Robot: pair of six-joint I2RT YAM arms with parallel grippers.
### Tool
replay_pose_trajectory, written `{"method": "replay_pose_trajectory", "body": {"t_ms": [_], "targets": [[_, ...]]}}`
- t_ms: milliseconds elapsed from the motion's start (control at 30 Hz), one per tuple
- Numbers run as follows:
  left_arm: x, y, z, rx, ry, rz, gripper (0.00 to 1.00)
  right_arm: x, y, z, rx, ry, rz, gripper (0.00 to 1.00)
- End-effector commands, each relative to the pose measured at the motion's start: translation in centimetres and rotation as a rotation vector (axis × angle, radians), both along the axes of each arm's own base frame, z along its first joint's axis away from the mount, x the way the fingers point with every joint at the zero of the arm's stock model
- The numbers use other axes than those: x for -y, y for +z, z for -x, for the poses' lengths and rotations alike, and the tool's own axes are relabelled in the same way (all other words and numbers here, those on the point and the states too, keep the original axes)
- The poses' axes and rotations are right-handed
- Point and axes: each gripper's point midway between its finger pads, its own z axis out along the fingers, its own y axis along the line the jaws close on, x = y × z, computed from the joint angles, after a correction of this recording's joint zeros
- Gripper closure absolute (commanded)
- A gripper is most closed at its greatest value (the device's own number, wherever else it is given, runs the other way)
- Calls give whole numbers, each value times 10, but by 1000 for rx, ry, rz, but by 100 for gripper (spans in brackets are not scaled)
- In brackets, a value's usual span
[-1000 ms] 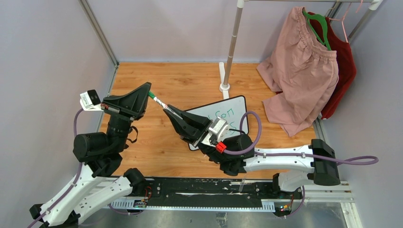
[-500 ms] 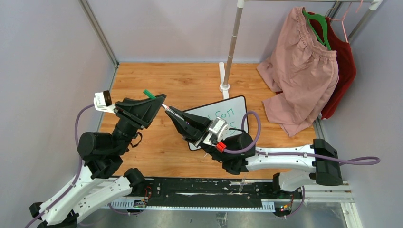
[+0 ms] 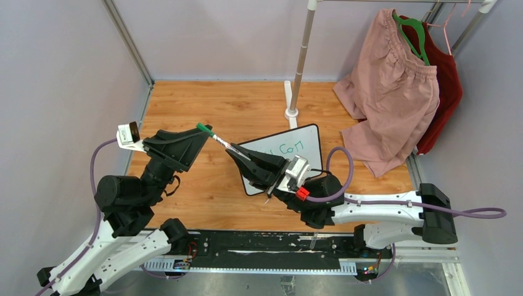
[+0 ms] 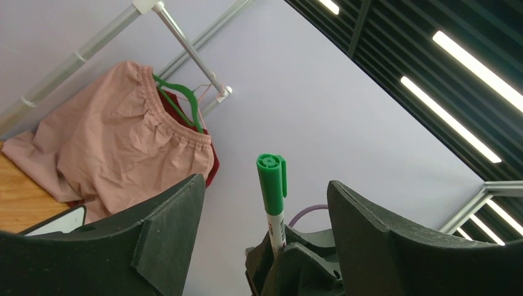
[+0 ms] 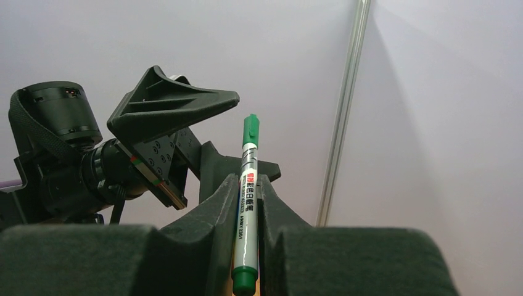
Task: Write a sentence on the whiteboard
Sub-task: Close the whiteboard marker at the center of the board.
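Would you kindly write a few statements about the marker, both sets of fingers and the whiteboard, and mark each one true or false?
1. The right fingers are shut on the green marker. True.
2. The left fingers are clamped on the marker's cap. False: they stand open on either side of the cap, apart from it.
3. The marker is uncapped. False: its green cap is on.
4. Green writing shows on the whiteboard. True.
5. The pink shorts hang from a green hanger. True.
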Motion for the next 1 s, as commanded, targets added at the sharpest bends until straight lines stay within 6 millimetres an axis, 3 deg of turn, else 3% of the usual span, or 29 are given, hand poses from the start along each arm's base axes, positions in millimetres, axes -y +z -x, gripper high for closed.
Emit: {"method": "replay_pose_trajectory", "body": {"t_ms": [0, 133, 333, 500, 733, 767, 967], "targets": [[-9, 13, 4, 22, 25, 20, 25, 17, 10, 6, -2, 41, -56, 100], [-7, 12, 3, 19, 20, 22, 39, 20, 10, 8, -5, 52, -63, 100], [-5, 14, 1, 17, 14, 26, 40, 22, 10, 10, -3, 66, -66, 100], [-2, 17, 2, 24, -1, 29, 50, 22, 9, 10, -5, 74, -65, 100], [-1, 17, 3, 24, -8, 35, 54, 23, 9, 9, -8, 75, -65, 100], [-1, 18, 4, 28, -14, 38, 62, 22, 8, 8, -11, 72, -61, 100], [2, 15, 4, 19, -27, 36, 83, 18, 6, 2, -27, 52, -58, 100]]}}
